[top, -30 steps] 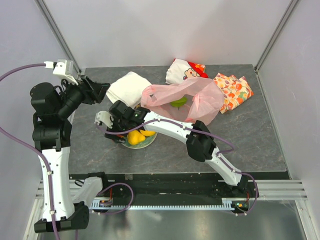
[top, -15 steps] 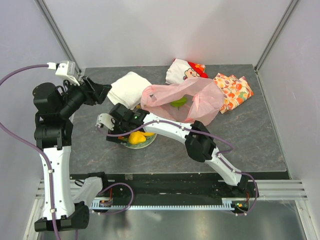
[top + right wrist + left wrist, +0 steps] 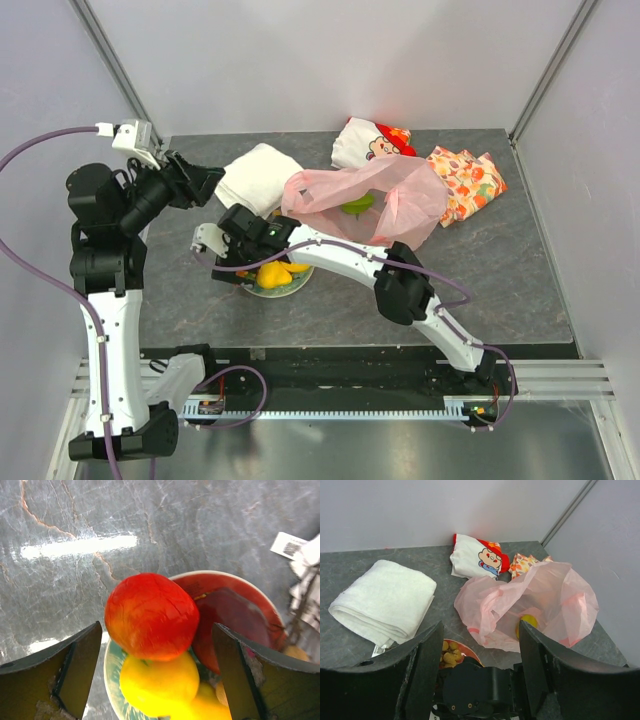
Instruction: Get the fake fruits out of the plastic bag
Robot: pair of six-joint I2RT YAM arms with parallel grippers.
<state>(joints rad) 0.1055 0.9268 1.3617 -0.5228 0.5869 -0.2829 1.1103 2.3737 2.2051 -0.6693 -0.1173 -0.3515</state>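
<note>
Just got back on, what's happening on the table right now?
The right gripper is over the plate, its jaws wide open on either side of the red-yellow apple. The apple sits on top of the other fruit already on the plate. The left gripper hangs open and empty above the table, facing the plastic bag. At least one yellow piece is not yet out of the bag.
</note>
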